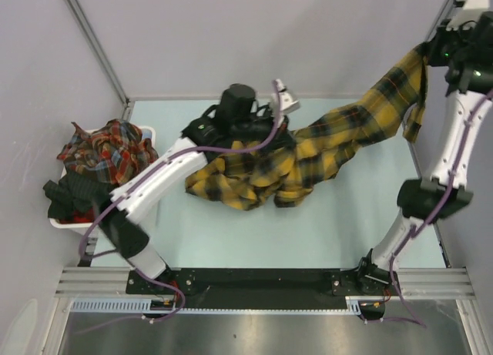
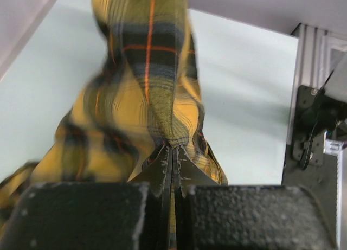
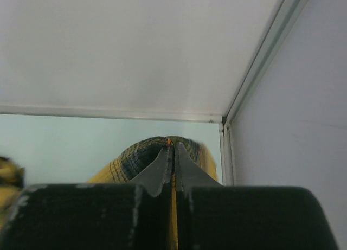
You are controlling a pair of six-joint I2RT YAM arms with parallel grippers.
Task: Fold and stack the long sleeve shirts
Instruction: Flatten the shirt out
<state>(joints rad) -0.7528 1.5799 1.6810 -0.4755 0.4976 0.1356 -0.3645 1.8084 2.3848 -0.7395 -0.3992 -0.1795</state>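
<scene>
Stretching across the pale green table (image 1: 339, 216), the yellow shirt (image 1: 254, 174) lies bunched in a heap at the middle, with 1 long part rising toward the far right corner. The left gripper (image 2: 172, 151) has its 2 fingers pressed together on a fold of that yellow cloth, which fans out beyond the tips in the left wrist view. From above, this gripper sits over the far edge of the heap. The right gripper (image 3: 173, 148) is clamped tight too, with a ridge of yellow and dark plaid pinched between its tips. It holds that end high above the table's far right corner, so the cloth hangs in a sagging span between the heap and the raised arm, and a loose end dangles below the grip. At the left edge of the table, a white basket (image 1: 60, 221) holds the red plaid shirts (image 1: 108, 149) in a pile, with a dark cloth (image 1: 73, 197) lying at their near side.
</scene>
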